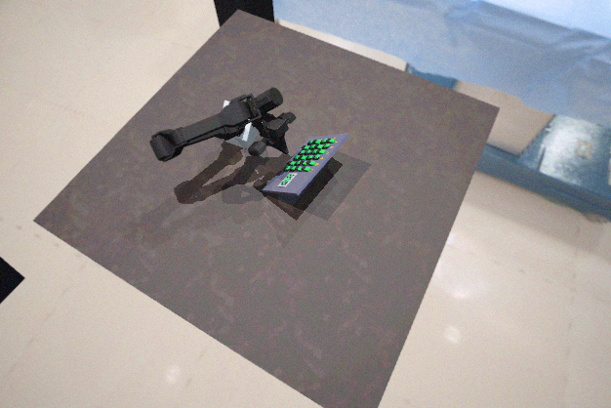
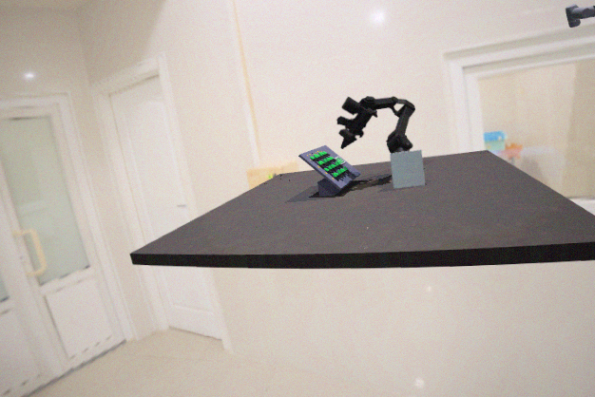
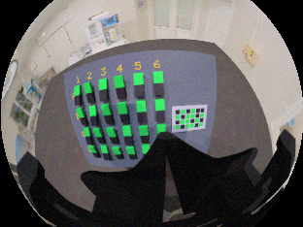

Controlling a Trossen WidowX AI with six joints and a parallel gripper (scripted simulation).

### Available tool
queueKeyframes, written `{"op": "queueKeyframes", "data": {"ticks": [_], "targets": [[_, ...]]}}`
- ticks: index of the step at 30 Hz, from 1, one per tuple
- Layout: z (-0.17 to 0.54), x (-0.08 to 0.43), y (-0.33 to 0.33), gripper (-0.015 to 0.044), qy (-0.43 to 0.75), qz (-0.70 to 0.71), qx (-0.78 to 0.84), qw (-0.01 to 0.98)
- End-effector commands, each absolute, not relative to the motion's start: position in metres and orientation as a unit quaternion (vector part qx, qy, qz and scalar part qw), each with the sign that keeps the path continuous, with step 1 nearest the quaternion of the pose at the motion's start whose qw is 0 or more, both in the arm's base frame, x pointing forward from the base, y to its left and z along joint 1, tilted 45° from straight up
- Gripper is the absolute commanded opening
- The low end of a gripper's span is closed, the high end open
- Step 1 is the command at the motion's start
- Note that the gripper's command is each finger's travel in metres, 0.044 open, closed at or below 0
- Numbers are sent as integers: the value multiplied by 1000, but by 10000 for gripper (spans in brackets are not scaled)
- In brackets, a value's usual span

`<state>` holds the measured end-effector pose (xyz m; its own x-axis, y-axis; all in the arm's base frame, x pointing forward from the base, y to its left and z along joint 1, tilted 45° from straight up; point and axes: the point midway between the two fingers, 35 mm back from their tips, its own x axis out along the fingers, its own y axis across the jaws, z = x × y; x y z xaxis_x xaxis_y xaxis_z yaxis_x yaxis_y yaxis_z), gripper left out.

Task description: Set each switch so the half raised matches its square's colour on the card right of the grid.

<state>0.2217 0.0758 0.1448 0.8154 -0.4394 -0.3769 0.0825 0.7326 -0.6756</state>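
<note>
The tilted blue-grey panel point(image 1: 303, 181) point(image 2: 308, 154) point(image 3: 189, 73) carries a grid of green and dark grey rocker switches point(image 1: 310, 151) point(image 2: 328, 161) point(image 3: 122, 108), in four rows under column numbers 1 to 6. The small white-edged card point(image 1: 287, 180) point(image 3: 189, 117) with green and dark squares lies right of the grid; its single squares are small and blurred. My gripper point(image 1: 287, 151) point(image 2: 342, 146) point(image 3: 164, 136) is shut and empty. Its tips hang above the panel's near side, apart from the switches. In the wrist view they hide the near-row switch of column 6 and part of its neighbour.
The panel stands on a dark wedge on the brown-grey table point(image 1: 246, 295) point(image 2: 365, 229). The arm's pale base block point(image 2: 407, 169) stands on the near side of the panel. Yellow row letters run down the grid's left edge.
</note>
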Motion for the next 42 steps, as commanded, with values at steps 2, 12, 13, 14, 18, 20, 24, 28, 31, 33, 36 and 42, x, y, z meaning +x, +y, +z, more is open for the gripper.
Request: {"op": "queueKeyframes", "data": {"ticks": [2,12,13,14,18,20,24,28,31,33,36,42], "targets": [[136,231,66,0,268,-144,-334,892],[131,247,55,0,255,-143,-339,894],[130,249,55,0,255,-143,-339,894],[129,251,53,0,254,-143,-339,894],[128,255,51,0,253,-143,-340,894],[127,256,50,0,254,-143,-340,894],[125,260,48,0,254,-143,-339,894],[123,265,46,0,254,-143,-339,894],[122,267,45,0,254,-143,-339,894],[122,267,45,0,254,-143,-339,894],[122,267,45,0,254,-143,-339,894],[122,267,45,0,254,-143,-339,894]]}}
